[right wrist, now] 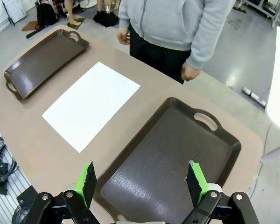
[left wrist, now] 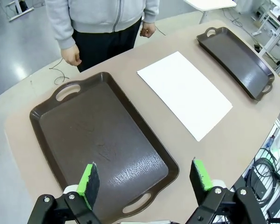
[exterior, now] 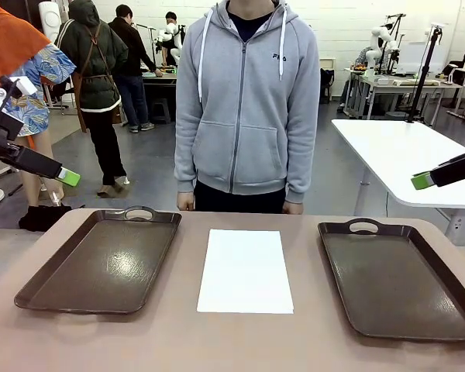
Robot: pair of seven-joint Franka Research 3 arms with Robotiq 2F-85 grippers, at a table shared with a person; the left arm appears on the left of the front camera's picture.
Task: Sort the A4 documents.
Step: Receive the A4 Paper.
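The A4 documents (exterior: 245, 270) lie on the table (exterior: 217, 341) between the left tray (exterior: 101, 263) and the right tray (exterior: 395, 283). A person (exterior: 244, 108) in grey stands beyond; the left hand (exterior: 66, 177) and right hand (exterior: 423, 180) hover at either side.

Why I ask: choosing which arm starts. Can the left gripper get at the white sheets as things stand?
Probably yes: the left gripper, open, hangs raised by the left tray, and the A4 documents lie uncovered beside it, with nothing between.

Two brown trays (exterior: 101, 263) (exterior: 395, 283), one white A4 sheet (exterior: 246, 271), one person (exterior: 244, 101) opposite.
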